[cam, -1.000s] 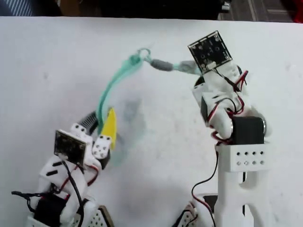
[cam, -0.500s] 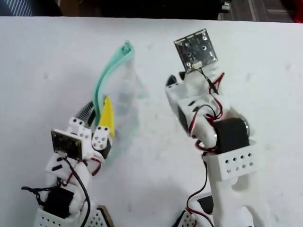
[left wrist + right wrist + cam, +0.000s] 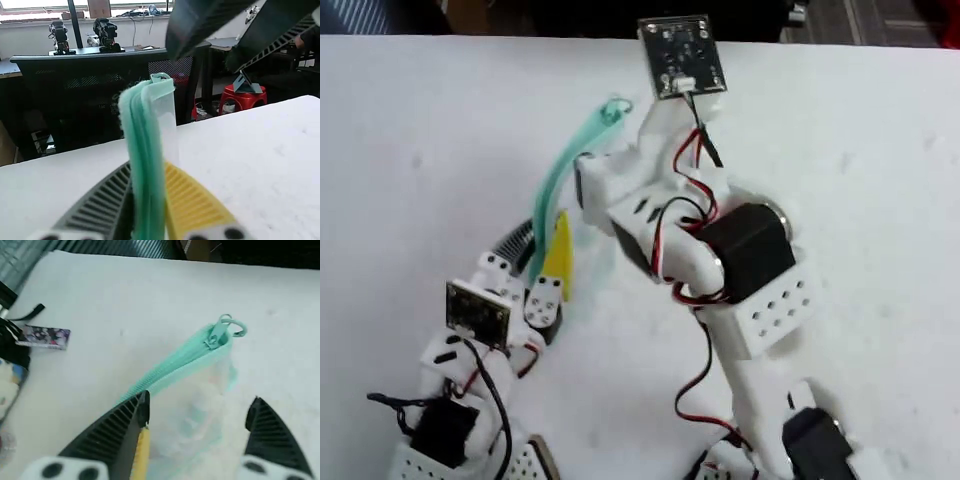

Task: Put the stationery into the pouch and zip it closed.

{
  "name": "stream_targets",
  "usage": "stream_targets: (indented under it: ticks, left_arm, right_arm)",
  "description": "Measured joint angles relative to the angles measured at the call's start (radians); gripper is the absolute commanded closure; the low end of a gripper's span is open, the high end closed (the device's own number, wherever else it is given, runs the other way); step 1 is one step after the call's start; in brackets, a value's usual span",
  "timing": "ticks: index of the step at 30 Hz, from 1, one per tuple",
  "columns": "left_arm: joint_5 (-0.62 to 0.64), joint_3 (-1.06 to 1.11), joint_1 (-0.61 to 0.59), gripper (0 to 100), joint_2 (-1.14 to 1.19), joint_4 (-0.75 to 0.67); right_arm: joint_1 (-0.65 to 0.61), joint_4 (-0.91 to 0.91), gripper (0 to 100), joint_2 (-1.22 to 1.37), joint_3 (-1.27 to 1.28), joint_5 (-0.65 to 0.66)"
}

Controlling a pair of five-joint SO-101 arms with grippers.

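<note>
A clear pouch with a teal zipper (image 3: pixel 552 185) stands on edge on the white table. My left gripper (image 3: pixel 546 250) is shut on its near end, between the grey and yellow fingers (image 3: pixel 195 205); the teal edge (image 3: pixel 145 150) rises between them. The zipper pull with its ring (image 3: pixel 223 332) sits at the pouch's far end (image 3: pixel 613 110). My right arm (image 3: pixel 660 200) leans over the pouch. The right gripper (image 3: pixel 200 400) is open, one black finger on each side of the pouch, touching nothing. Its black fingers (image 3: pixel 200 25) hang above the pouch's middle.
A small printed card (image 3: pixel 44 335) and a black cable end (image 3: pixel 30 312) lie on the table off to one side. The table (image 3: pixel 860 150) stretches bare to the right of the arms; its back edge (image 3: pixel 470 36) runs along the top.
The right gripper has let go of a teal-and-grey piece of stationery and swung left over the pouch. The pouch's far end has sprung back. The left gripper has kept its hold.
</note>
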Motion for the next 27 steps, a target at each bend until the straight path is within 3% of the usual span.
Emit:
stream_targets:
  ticks: [6,15,22,27]
  left_arm:
    - [0.0,0.0,0.044,98,0.0,0.0]
    - [-0.002,-0.003,0.049,98,0.0,0.014]
    - [-0.034,-0.003,0.048,98,0.0,0.014]
    - [-0.061,-0.002,0.048,94,0.0,0.014]
  right_arm:
    - [-0.006,0.008,68.9,0.172,-0.14,-0.097]
    - [-0.06,0.069,69.9,0.393,-0.29,-0.106]
    - [-0.003,0.112,99.3,0.479,-0.318,-0.104]
    - [0.051,0.127,97.9,0.488,-0.321,0.005]
